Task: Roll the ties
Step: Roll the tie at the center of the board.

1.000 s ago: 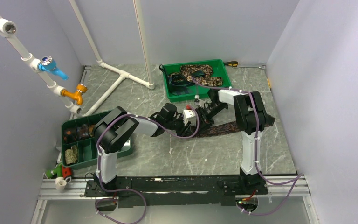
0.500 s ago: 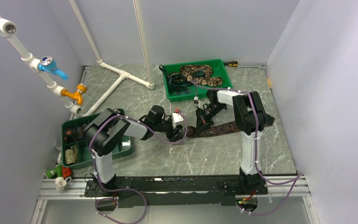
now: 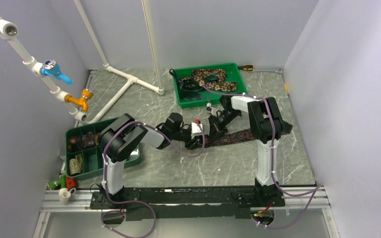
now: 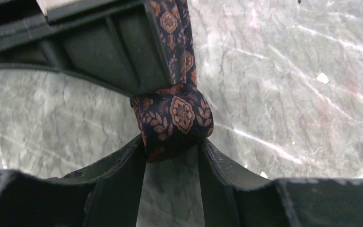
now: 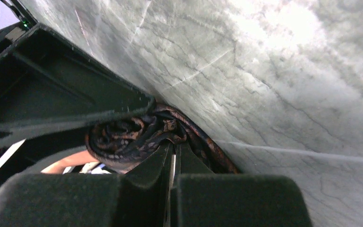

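Note:
A dark brown patterned tie (image 3: 235, 135) lies across the table's middle, its left end wound into a small roll (image 4: 172, 118). My left gripper (image 3: 196, 137) is part open around that roll, one finger (image 4: 123, 165) on each side of it. My right gripper (image 3: 212, 130) sits just right of the left one, jaws almost together, pinching the tie's fabric at the roll (image 5: 123, 137). The rest of the tie (image 4: 172, 28) runs flat away from the roll. Tan-and-brown mottled ties (image 3: 209, 77) lie in the back green tray (image 3: 238, 69).
A green compartment tray (image 3: 87, 151) stands at the left, holding small rolled items. White pipes (image 3: 129, 79) cross the back left of the table. A pipe with blue and orange taps (image 3: 54, 69) hangs at the left wall. Purple cables loop beside both arms.
My left gripper drew back to the left, then came right again toward the right gripper with the roll. The right gripper shifted slightly left and stays at the roll.

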{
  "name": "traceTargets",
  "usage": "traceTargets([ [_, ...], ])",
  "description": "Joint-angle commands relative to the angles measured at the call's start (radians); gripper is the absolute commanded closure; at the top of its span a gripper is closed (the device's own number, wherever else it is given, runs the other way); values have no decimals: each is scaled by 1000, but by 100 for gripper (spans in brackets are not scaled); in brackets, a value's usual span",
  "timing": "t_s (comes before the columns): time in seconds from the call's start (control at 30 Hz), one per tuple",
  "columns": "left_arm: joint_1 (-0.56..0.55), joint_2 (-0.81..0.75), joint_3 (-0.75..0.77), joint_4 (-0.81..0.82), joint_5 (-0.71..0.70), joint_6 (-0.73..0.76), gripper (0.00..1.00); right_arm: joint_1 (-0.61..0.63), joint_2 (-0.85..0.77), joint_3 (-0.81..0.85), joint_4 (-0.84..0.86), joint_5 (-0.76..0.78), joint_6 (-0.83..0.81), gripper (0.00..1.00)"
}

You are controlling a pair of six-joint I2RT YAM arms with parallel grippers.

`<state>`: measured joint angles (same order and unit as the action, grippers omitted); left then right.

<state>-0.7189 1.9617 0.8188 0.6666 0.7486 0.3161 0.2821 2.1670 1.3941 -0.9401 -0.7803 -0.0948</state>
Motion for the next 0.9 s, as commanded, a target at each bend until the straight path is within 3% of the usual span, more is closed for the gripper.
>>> traceTargets([
  [0.0,-33,30,80,-6,88,-22,53,8,55,-41,90,302,-70,100],
  [0.33,-36,39,68,-104,106,-49,36,5,54,-51,102,306,-56,100],
  [0.47,-38,30,25,-71,68,-110,34,6,50,-58,104,302,-54,100],
  [0.67,-47,39,56,15,27,-165,51,6,56,-61,101,279,-58,100],
  [0.87,-92,74,224,-265,-52,-34,59,5,46,-62,106,249,-57,100],
])
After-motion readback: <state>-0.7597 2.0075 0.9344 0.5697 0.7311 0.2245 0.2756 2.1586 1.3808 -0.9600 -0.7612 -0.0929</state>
